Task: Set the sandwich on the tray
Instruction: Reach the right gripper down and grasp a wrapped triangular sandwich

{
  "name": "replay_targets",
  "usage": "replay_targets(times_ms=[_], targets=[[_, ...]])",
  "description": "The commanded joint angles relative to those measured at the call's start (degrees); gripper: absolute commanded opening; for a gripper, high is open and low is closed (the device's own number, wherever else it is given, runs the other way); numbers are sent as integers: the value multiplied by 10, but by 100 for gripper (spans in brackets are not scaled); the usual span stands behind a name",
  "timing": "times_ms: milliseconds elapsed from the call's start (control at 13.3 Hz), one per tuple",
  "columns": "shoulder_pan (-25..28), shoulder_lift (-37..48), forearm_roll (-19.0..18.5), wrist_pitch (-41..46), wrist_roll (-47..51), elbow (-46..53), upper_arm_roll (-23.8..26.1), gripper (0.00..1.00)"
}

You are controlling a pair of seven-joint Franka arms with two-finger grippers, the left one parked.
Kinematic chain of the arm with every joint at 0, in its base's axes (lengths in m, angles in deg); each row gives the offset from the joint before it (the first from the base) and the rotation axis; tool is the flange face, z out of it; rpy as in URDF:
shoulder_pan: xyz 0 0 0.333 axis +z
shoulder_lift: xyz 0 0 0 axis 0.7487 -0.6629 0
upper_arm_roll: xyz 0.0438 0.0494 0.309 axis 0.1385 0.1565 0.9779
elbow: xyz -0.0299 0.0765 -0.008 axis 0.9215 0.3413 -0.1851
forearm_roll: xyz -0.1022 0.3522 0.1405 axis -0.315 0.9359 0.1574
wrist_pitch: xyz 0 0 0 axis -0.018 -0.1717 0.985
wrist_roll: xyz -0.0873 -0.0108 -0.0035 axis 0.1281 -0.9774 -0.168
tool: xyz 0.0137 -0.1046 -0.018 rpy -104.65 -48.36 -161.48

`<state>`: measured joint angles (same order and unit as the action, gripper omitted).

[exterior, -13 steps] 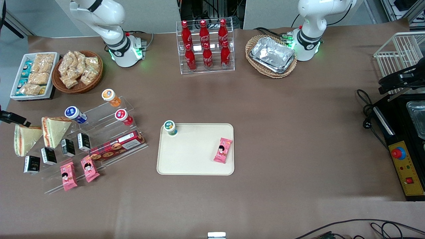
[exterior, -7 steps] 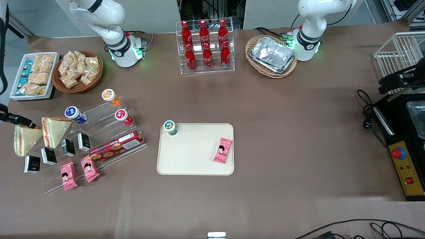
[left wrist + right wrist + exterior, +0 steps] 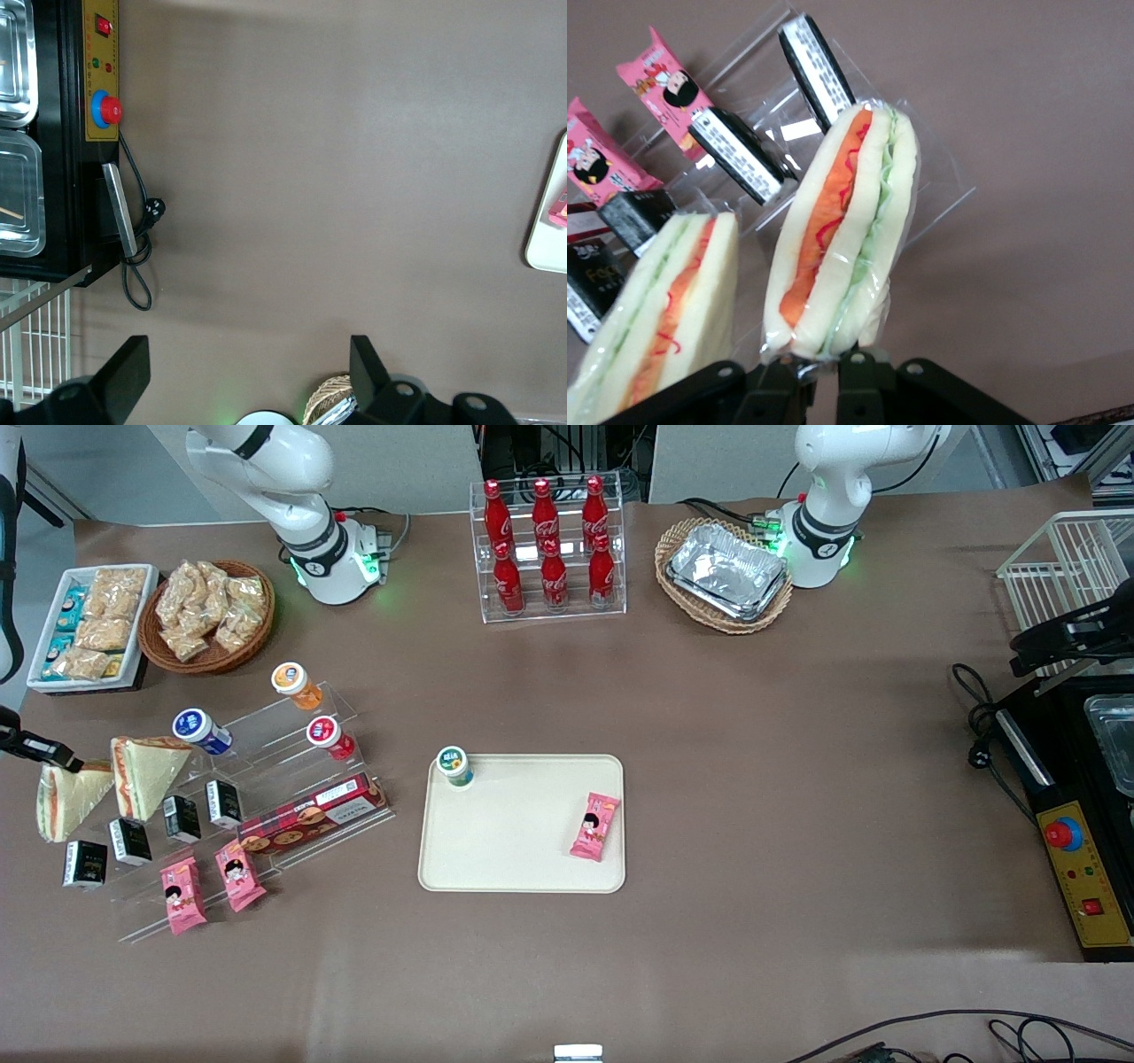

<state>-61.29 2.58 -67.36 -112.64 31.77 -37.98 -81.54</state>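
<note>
Sandwich [image 3: 64, 802]: resting by the worktop's edge at the working arm's end, being pinched at one tip of its clear wrap by the gripper [image 3: 824, 370], jaws closing on the wrap there. Gripping at the tip, probably to spare the soft bread and keep the orange and green filling edge from being squashed. Hanging close over that edge of the worktop, gripper [image 3: 55, 759] just above the wedge.

Crowding it: a second sandwich [image 3: 146, 772] just beside, black boxes [image 3: 131, 841] and pink snack packs [image 3: 182, 895] on a clear stepped rack [image 3: 292, 779]. Standing between wedge and tray [image 3: 514, 841], that rack, so likely needing a lift over it. Already occupying the tray near mid-worktop: a small jar [image 3: 455, 766] at one corner and a pink packet [image 3: 594, 826] along one rim, leaving its middle bare.
</note>
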Motion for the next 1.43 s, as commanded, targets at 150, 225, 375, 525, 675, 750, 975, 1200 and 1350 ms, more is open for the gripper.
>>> replay_targets(times_ms=[150, 225, 375, 525, 675, 750, 975, 1200, 1350], targets=[[30, 61, -35, 146, -17, 102, 4, 0], [38, 61, -35, 201, -11, 141, 4, 0], [68, 62, -38, 283, 40, 196, 4, 0], [116, 68, -39, 349, 121, 224, 5, 0], [176, 88, -39, 361, 229, 224, 11, 0], [206, 88, -39, 368, 286, 224, 15, 0], [307, 78, -37, 360, 457, 222, 17, 0], [390, 53, -31, 323, 596, 223, 17, 0], [441, 24, -30, 287, 702, 223, 17, 0]])
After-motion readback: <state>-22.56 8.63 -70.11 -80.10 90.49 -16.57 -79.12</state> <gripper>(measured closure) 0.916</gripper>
